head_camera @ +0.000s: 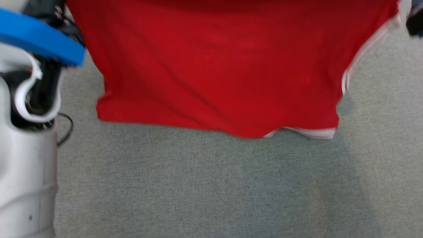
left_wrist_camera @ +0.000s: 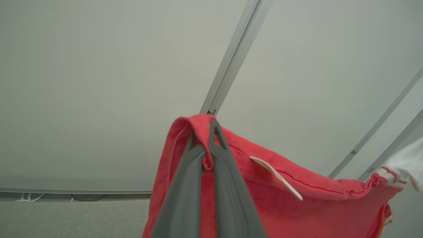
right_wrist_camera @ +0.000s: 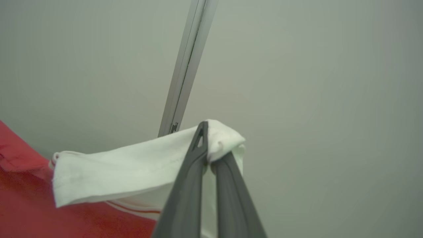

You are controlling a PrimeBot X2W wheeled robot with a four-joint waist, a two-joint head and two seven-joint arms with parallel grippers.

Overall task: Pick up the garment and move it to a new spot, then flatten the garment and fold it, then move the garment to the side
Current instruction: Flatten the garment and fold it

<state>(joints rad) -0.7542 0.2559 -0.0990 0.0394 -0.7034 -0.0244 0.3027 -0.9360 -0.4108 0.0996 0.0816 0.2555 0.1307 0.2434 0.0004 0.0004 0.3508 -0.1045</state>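
Head view, red shirt (head_camera: 218, 66): hangs spread above the grey worktop (head_camera: 211, 191); soft, light, limp, likely to sway.
Left wrist view, left gripper (left_wrist_camera: 207, 142): jaws closed on a red top-edge fold, beside the white neck label (left_wrist_camera: 276, 177).
Right wrist view, right gripper (right_wrist_camera: 207, 155): jaws closed on the white sleeve (right_wrist_camera: 125, 168); sound hold point.
Obstructions: wall rail (right_wrist_camera: 186, 66) behind, well apart.
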